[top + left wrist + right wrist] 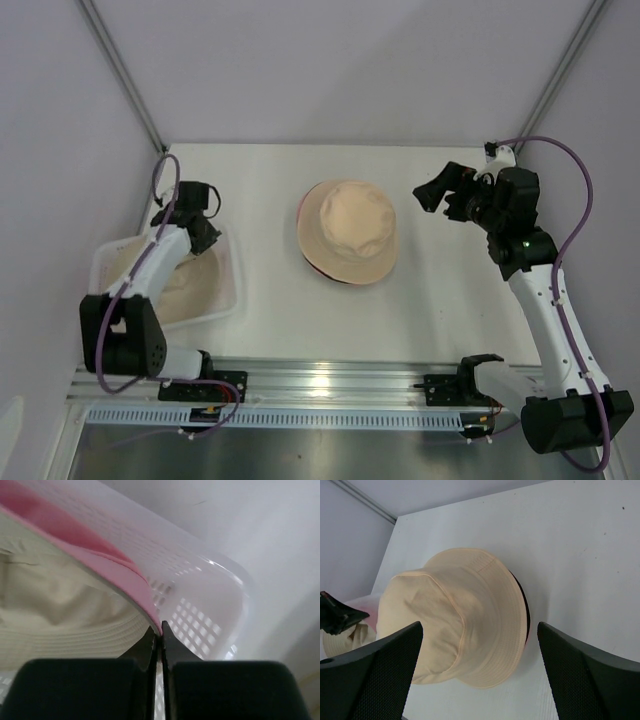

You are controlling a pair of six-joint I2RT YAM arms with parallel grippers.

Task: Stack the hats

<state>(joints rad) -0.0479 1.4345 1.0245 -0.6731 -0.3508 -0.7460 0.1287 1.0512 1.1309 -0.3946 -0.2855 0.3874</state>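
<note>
Slowness helps: my left end effector (160, 631), clamped on the pink-lined beige fabric hat (70, 600), should clear the white plastic basket (200, 580).

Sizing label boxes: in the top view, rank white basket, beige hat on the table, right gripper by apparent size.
1. white basket, partly hidden by the left arm
2. beige hat
3. right gripper

Left arm (150, 262) bent forward, left fingers (146, 647) pinched together (barely a slit); right arm (540, 300) raised, right fingers (375, 675) wide apart.
</note>
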